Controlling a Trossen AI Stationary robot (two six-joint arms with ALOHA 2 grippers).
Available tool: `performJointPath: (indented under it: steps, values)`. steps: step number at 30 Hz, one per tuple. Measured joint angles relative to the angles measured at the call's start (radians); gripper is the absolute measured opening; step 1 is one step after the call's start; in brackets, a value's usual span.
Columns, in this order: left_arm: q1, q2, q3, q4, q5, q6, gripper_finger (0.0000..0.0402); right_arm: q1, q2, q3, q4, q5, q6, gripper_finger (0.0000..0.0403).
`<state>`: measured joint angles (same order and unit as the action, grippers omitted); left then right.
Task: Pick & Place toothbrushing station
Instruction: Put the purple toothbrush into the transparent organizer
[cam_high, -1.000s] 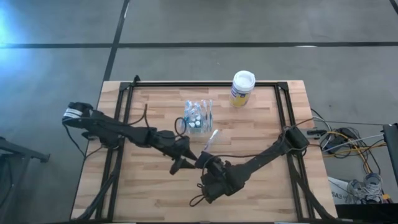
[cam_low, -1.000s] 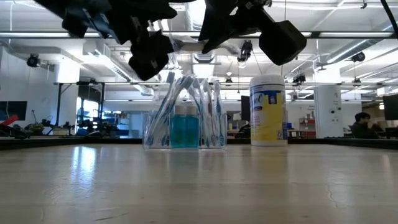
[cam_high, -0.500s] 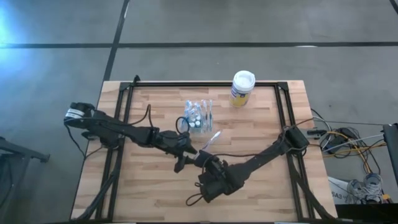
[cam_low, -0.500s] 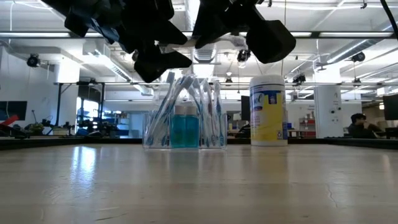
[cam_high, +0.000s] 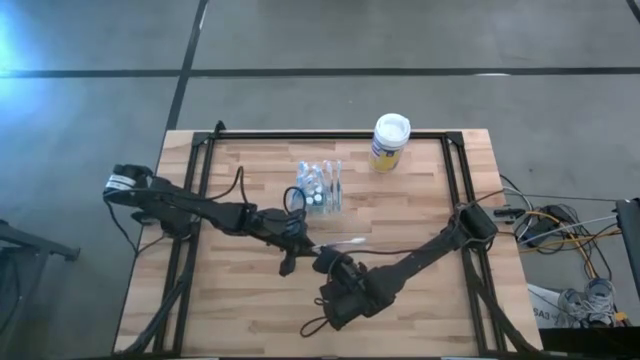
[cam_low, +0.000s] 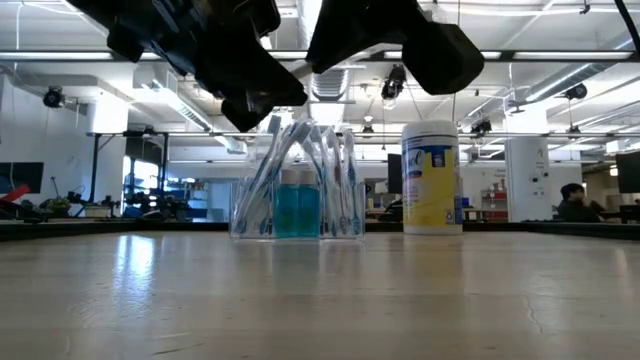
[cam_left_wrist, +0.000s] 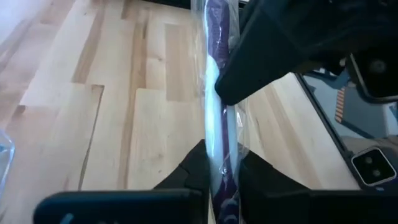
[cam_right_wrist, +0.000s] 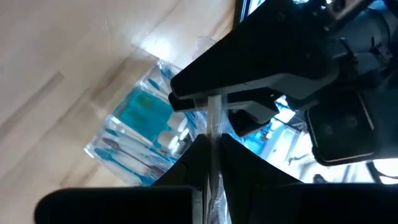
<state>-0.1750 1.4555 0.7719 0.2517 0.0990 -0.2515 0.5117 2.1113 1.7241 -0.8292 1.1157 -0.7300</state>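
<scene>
Holder (cam_low: 296, 195): clear plastic, holding slim brushes and white-capped teal bottles, sitting beside the canister (cam_low: 431, 178).
Brush (cam_left_wrist: 219, 127): wrapped, hanging above the table (cam_high: 420, 215) near the holder.
Left gripper (cam_left_wrist: 221, 167): pinching the brush.
Right gripper (cam_right_wrist: 211, 152): pinching the brush too.

Holder (cam_high: 320, 187), canister (cam_high: 389, 141) crowd far side; near tabletop (cam_high: 240, 310) free.
</scene>
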Motion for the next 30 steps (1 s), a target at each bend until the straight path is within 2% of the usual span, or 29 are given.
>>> performJointPath:
  steps: [5, 9, 15, 16, 18, 22, 25, 30]
  values:
    - [-0.001, 0.0, -0.004, -0.001, -0.005, 0.008, 0.0042, 0.002, -0.01, 0.001, -0.001, -0.059, 0.095, 0.0022]
    - [0.0, -0.001, -0.008, 0.016, -0.009, 0.018, 0.0042, 0.014, -0.036, 0.001, 0.013, -0.099, 0.109, 0.0027]
    - [0.011, -0.009, -0.006, 0.022, -0.038, 0.041, 0.004, 0.037, -0.116, 0.0, 0.027, -0.111, 0.231, 0.0059]
    - [0.013, -0.012, -0.009, 0.018, -0.054, 0.046, 0.0025, 0.04, -0.134, 0.0, 0.031, -0.112, 0.258, 0.0065]
    - [0.02, -0.026, -0.019, 0.018, -0.069, 0.05, 0.0021, 0.049, -0.168, 0.0, 0.032, -0.121, 0.308, 0.0075]
    - [0.042, -0.084, -0.058, 0.035, -0.075, 0.051, 0.0021, 0.067, -0.23, -0.001, 0.029, -0.144, 0.413, 0.009]
    - [0.047, -0.153, -0.105, 0.043, -0.09, 0.091, 0.0021, 0.079, -0.285, -0.013, 0.03, -0.212, 0.527, 0.0097]
    - [0.047, -0.321, -0.237, 0.135, -0.113, 0.142, 0.0021, 0.08, -0.369, -0.112, 0.097, -0.28, 0.649, 0.01]
